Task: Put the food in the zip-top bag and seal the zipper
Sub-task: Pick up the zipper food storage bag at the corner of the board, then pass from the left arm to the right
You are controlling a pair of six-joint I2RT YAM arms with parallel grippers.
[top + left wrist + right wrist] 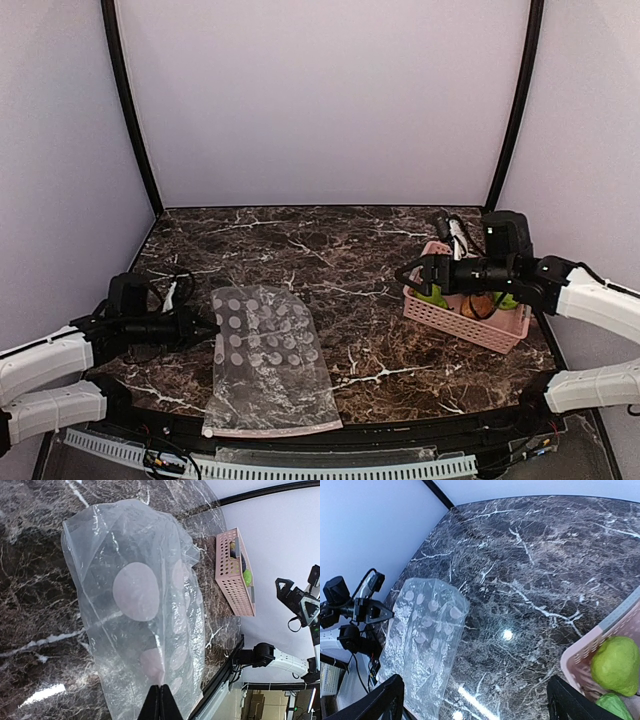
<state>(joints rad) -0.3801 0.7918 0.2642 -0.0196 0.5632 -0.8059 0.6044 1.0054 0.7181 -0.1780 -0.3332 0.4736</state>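
The zip-top bag [265,355] lies on the marble table, clear with white dots; its zipper [275,428], a pink strip, runs along the near edge. My left gripper [208,328] is at the bag's left edge, shut, with the bag's film [145,595] pinched at its tips [160,702] and tented up. The food sits in a pink basket [490,330] at the right: a green pear [615,665], another green piece [616,707] and a brown lump [481,303]. My right gripper [420,275] hangs open and empty over the basket's left end [477,700].
The basket's slotted wall [234,580] also shows in the left wrist view. Cables lie by the left arm [170,290]. The table's near edge has a metal rail [300,462]. Black frame posts stand at the back corners.
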